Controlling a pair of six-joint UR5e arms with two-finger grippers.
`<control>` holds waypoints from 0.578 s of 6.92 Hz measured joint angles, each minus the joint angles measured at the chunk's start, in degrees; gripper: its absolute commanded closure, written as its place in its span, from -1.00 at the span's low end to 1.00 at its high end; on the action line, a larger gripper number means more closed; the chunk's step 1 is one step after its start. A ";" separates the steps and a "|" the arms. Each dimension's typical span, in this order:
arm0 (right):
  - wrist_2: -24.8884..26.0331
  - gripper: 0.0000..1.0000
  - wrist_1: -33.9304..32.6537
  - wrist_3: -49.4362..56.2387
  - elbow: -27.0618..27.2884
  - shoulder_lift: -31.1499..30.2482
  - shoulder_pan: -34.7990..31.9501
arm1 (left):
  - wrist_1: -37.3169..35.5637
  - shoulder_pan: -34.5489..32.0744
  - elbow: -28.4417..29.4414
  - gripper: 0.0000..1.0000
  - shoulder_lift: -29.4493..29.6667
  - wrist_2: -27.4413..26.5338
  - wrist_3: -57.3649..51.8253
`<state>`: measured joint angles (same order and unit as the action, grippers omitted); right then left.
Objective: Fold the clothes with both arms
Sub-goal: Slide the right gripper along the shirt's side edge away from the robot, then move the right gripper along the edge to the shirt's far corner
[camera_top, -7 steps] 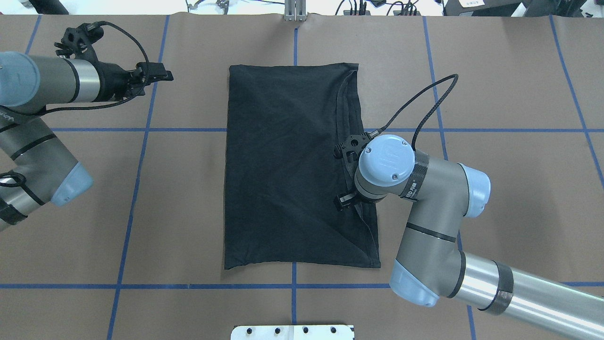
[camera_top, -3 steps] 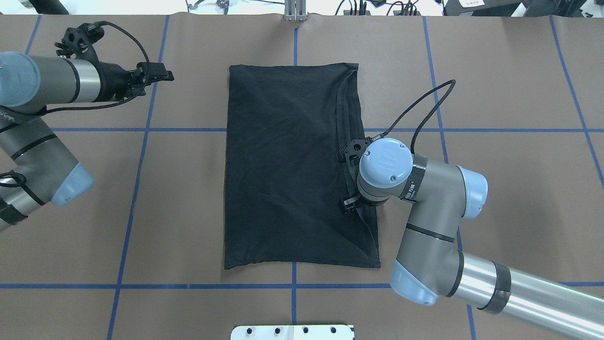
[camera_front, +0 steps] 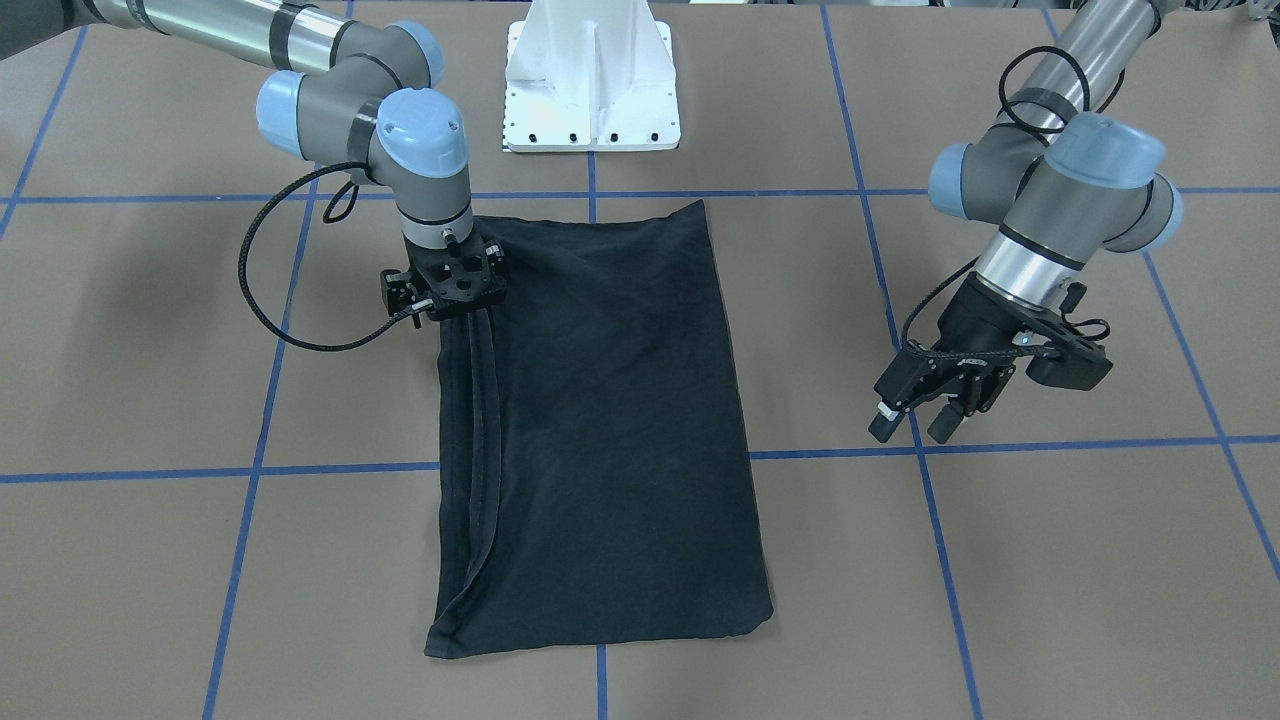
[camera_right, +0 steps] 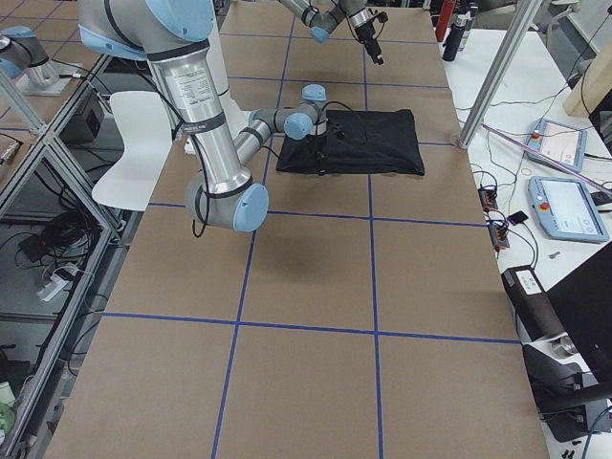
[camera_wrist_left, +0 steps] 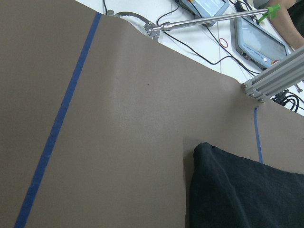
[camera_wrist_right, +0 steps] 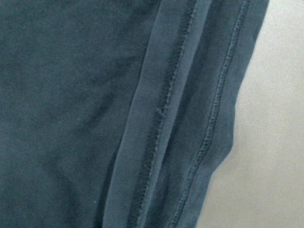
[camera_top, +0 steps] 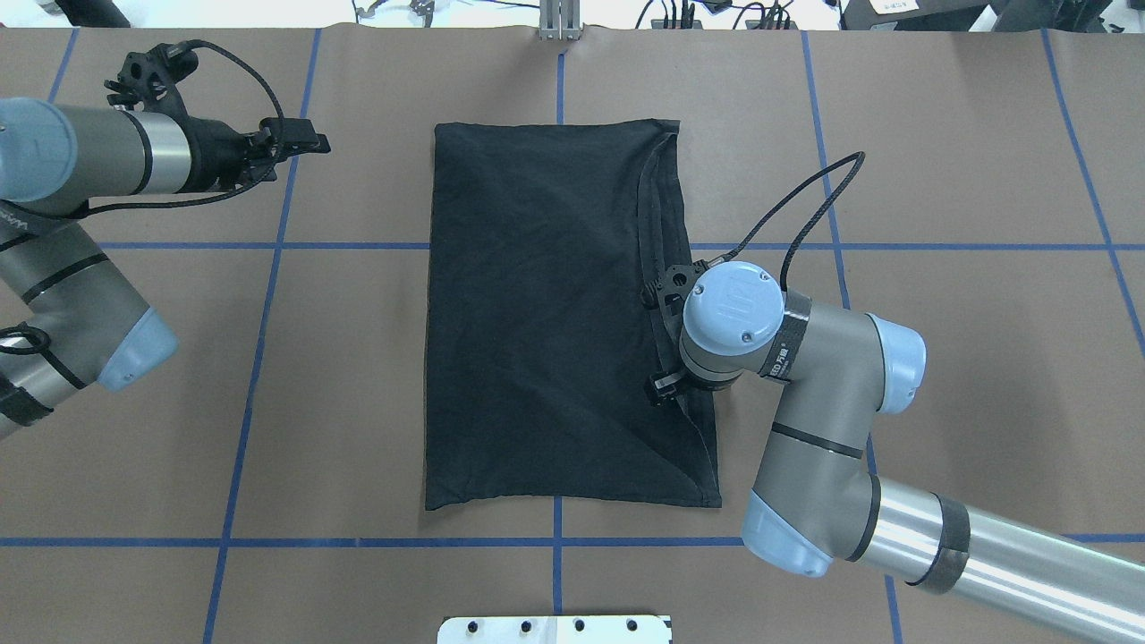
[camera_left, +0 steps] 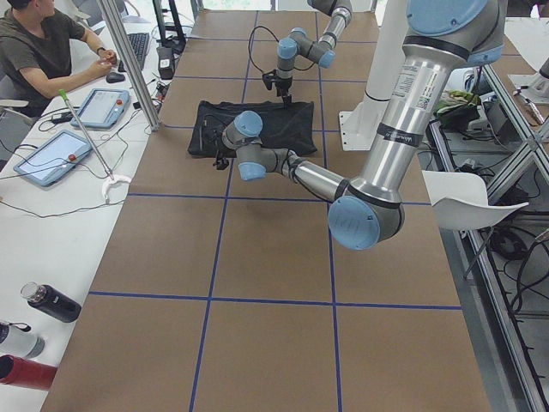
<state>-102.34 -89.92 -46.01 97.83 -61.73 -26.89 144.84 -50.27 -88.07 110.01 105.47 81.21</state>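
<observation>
On the robot's left side, the left arm (camera_top: 89,170) reaches in over the brown-papered bench (camera_top: 984,134), which is marked off in squares by blue tape (camera_top: 268,246). Its hand (camera_front: 910,428) hangs above the paper, well apart from the shirt, with its fingers (camera_front: 880,426) parted and released. The wrist camera on that arm looks down on bare paper, two tape lines and a corner of black cloth. The black T-shirt (camera_top: 546,313) lies flat at the middle of the bench, folded into a long rectangle, plain side up, with light creases across it. Along its edge on the robot's right, several stitched hems lie stacked in narrow bands running the length of the fold. The right hand (camera_front: 456,298) points straight down at that hemmed edge, about midway along it, at or just above the cloth. Its fingers are hidden under the wrist in every view. The wrist camera there shows only hems up close with paper beside them, so I cannot tell whether the hand is clenched or released. The right arm (camera_top: 832,376) bends in from the near right corner, a black cable (camera_top: 860,158) looping off its wrist.
</observation>
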 measured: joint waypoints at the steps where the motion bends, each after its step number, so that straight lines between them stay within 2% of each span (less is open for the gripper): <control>1: -0.66 -1.00 -0.09 0.19 0.00 -0.34 -0.46 | 0.00 0.03 0.00 -1.00 0.02 0.00 0.02; 4: -4.71 -1.00 -0.14 0.67 0.25 -2.44 -3.46 | 0.00 0.09 0.00 -1.00 0.03 0.00 0.08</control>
<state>-107.05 -90.07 -45.34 98.08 -64.18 -30.35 144.84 -50.19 -88.07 110.04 105.47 81.30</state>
